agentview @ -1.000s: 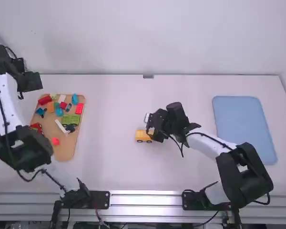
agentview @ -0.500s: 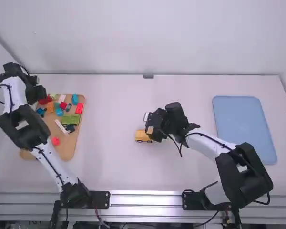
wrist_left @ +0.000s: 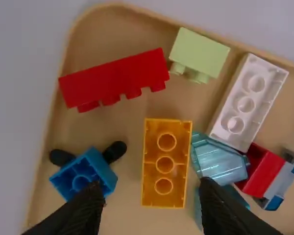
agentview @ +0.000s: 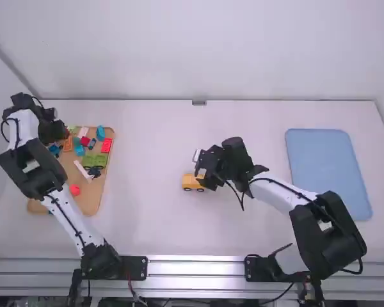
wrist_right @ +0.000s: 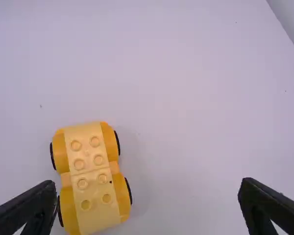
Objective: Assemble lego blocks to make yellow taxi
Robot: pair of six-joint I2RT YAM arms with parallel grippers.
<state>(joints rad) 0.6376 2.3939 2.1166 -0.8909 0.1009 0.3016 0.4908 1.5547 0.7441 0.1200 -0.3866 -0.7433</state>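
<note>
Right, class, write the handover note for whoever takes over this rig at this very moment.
Left gripper: open, empty, over the wooden tray.
Right gripper: open, empty, near the yellow car on the table.
Parts: the orange block lies in the tray, ungripped, between the left fingers as the wrist view shows them.
Done: wheeled yellow body, studs bare on top.
Left: probably the taxi's upper part; the orange block may be next.

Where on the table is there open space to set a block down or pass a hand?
The white table is open between the tan tray and the yellow wheeled toy base, and from that base to the back wall. The light-blue rectangular tray looks bare too. Crowded: the tan tray's far half, with coloured plastic blocks.
</note>
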